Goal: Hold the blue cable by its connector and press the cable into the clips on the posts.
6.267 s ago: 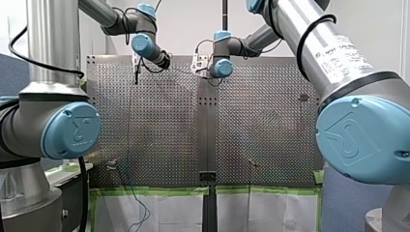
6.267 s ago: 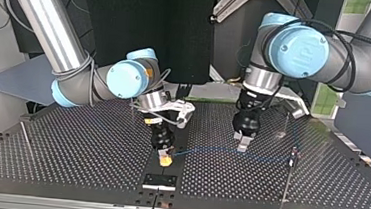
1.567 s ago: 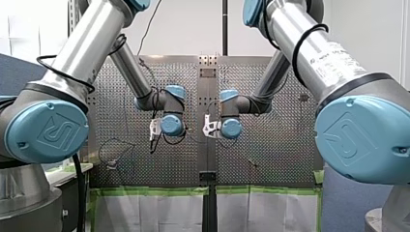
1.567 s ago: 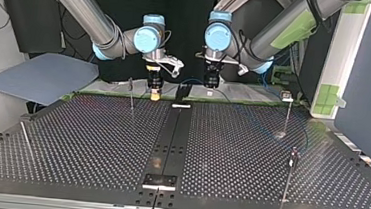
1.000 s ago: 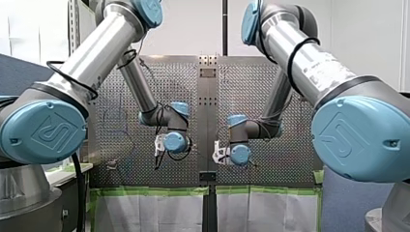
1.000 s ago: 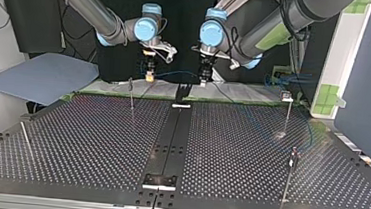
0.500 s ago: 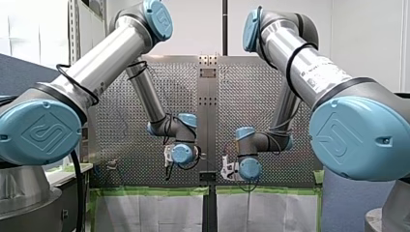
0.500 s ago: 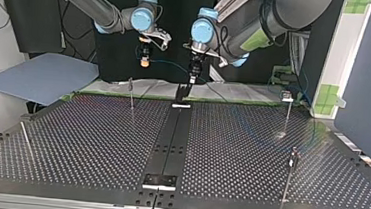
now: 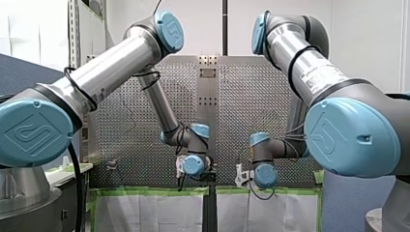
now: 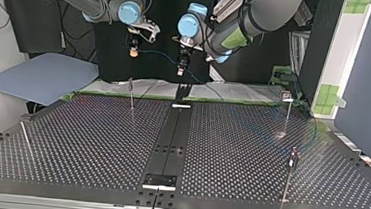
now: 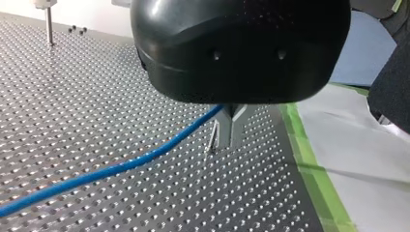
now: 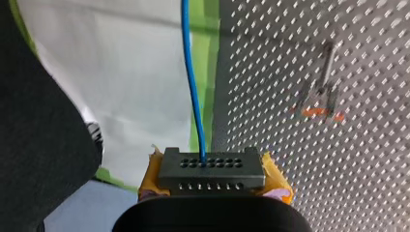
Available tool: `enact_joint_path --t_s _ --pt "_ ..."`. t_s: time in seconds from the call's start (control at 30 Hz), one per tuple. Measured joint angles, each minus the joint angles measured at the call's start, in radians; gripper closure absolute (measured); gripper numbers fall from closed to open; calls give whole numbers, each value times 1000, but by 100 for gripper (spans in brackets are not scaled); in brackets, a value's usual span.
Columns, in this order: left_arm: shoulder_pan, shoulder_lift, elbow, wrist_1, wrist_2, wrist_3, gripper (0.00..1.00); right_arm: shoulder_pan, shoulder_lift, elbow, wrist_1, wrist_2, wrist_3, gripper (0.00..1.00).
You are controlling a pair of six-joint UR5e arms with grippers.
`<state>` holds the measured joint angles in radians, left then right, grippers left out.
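In the right wrist view a dark grey connector sits between my right gripper's yellow pads, which are shut on it. The blue cable runs straight out of it over the table's taped edge. In the left wrist view the metal fingers of my left gripper are shut on the blue cable, which trails away above the perforated plate. In the top view both grippers hang above the far edge, my right gripper left of my left gripper, with the cable slung between them.
Thin posts stand on the perforated table: one at the top view's far left, one with a clip at the far right, another nearer on the right. A clip post shows ahead of my right gripper. Green tape edges the plate.
Both arms have drawn back from the plate's middle to its far edge in the top view and come down, carrying the cable with them. Both grips are unchanged.
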<state>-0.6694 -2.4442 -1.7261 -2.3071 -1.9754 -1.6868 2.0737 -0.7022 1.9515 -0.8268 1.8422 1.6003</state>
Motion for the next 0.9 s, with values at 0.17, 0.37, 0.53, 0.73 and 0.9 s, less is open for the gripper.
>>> enact_joint_path --t_s 0.17,0.37,0.53,0.73,0.9 --pt "-16 -40 40 -15 -15 -4 98 -48 0 34 -46 -31 -31 100" --pt "-46 -92 93 -23 -59 -13 98 -88 1 12 -89 -80 -50 100" --pt "-68 -110 121 -6 -106 -12 98 -111 1 -16 -100 -126 -46 100" --pt "-92 -113 138 35 -156 -13 98 -154 1 -34 -97 -178 -38 100" --pt "-108 -132 172 41 -196 -14 98 -192 1 -39 -97 -217 -36 100"
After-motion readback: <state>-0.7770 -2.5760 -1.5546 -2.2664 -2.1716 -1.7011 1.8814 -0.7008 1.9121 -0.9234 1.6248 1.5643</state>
